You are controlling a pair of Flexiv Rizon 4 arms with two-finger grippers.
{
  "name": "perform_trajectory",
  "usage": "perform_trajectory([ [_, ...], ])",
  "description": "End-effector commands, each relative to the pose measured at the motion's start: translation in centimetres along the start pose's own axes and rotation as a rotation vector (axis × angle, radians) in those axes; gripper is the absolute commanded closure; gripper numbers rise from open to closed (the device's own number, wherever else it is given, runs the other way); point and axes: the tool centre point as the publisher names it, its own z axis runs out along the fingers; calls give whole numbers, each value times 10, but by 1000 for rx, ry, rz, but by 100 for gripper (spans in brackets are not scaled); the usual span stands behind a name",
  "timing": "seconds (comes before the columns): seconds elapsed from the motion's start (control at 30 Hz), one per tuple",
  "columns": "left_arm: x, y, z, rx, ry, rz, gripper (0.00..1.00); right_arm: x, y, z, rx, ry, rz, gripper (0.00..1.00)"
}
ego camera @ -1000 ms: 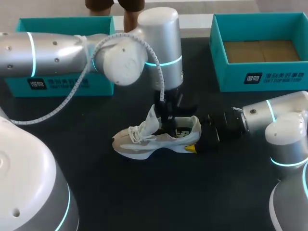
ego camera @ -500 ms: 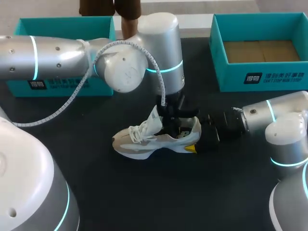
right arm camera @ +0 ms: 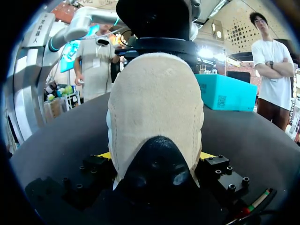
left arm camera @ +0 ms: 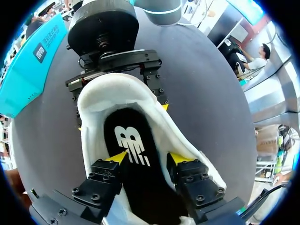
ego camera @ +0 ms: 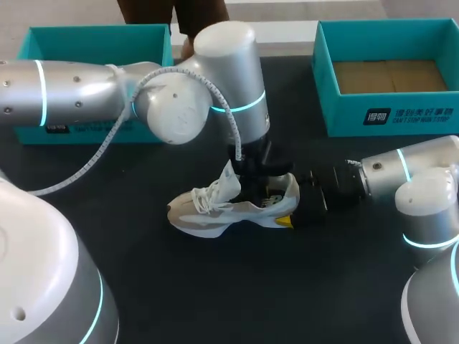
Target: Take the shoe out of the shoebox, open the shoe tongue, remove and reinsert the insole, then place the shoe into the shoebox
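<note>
Table: dark matte top, near black. Three things rest directly on it.

Shoe: pale grey-and-white trainer near the middle, sole down. Toe points to the head view's left, heel to its right, white laces loose.

Left shoebox half: teal, far left of the table, front wall partly hidden.

Right shoebox half: teal, far right, open side up, brown cardboard floor showing.

Both halves sit well apart from the shoe and from each other
</note>
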Motion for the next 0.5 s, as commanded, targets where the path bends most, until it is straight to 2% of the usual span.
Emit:
perform_trajectory([
  [0.03,8,2,-4,3,-11,-2,40,-2,-3,5,3,-3,1,100],
  [0.27,9,0,-7,5,-44,-15,37,-2,-3,5,3,-3,1,100],
  [0.4,7,-3,2,-8,-51,-4,33,-2,-3,5,3,-3,1,100],
  [0.5,5,-3,9,-9,-34,-14,35,-2,-3,5,3,-3,1,100],
])
